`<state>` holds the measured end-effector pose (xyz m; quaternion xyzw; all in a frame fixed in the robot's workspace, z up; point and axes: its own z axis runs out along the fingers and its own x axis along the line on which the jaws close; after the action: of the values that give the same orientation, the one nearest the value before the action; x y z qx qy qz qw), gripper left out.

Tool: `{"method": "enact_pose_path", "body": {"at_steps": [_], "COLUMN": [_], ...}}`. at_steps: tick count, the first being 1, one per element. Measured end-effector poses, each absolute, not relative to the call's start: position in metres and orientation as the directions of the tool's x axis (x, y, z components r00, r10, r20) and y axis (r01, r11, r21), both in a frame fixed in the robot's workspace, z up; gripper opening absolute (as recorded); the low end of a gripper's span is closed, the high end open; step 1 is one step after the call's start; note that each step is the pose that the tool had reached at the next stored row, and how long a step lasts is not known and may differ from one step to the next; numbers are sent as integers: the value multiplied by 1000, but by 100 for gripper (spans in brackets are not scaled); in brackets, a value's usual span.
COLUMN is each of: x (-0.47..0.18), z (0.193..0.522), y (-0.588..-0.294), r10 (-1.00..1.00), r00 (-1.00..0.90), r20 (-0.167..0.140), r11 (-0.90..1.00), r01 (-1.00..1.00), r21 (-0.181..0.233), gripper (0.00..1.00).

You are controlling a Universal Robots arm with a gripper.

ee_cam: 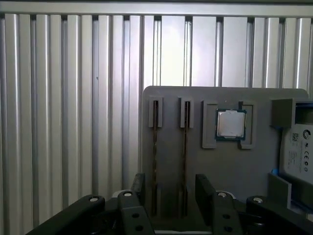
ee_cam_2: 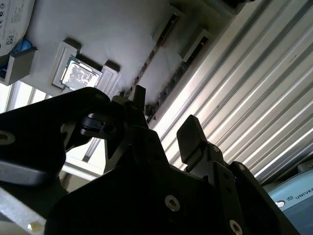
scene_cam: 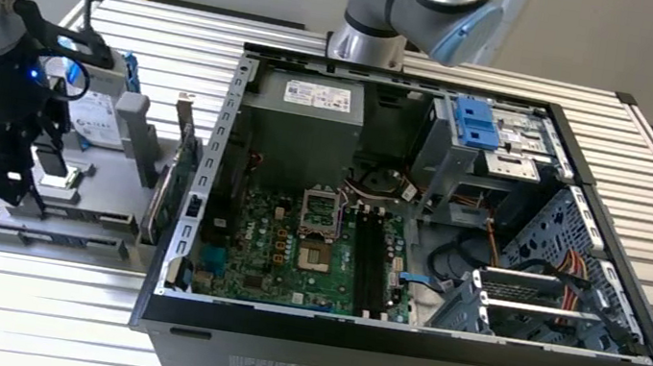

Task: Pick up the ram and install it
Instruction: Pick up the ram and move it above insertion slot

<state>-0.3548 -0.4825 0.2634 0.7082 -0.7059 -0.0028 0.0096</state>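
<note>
- The fingers (ee_cam: 205, 188) stand apart with nothing between them. The gripper (ee_cam: 171, 182) hangs just above the grey holder (ee_cam: 171, 103), and in the second wrist view the gripper (ee_cam_2: 166, 110) again shows a clear gap between its tips.
- The ram (ee_cam: 186, 156) is seated on edge in a narrow slot of the holder, so it appears as a thin dark strip. A second strip (ee_cam: 155, 156) sits in the slot just beside it and parallel to it.
- In the first wrist view both strips fall inside the gap between the fingers, and I cannot tell which of the two the gripper is centred on.
- The ram's long axis runs from under the gripper towards the holder's far edge. The line along which the fingers close lies across that axis, so I judge the pads face the stick's flat sides.
- Further along the holder are a processor chip (ee_cam: 230, 123) in its recess and the hard drive (ee_cam: 296, 152) at the end.
- The holder rests on the ribbed metal counter (ee_cam: 63, 98).
- In the exterior view the gripper (scene_cam: 15, 185) is over the holder at the exterior view's left. The open computer case (scene_cam: 581, 211) with its motherboard (scene_cam: 291, 246) lies to the right, well apart from the fingers.
</note>
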Motion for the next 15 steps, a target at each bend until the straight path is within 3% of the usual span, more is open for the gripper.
{"method": "enact_pose_path", "body": {"at_steps": [15], "x": [-355], "z": [241], "y": [-499], "r10": [-1000], "r00": [3], "r20": [3], "r11": [-3], "r01": [-1000], "r21": [17], "gripper": [100]}}
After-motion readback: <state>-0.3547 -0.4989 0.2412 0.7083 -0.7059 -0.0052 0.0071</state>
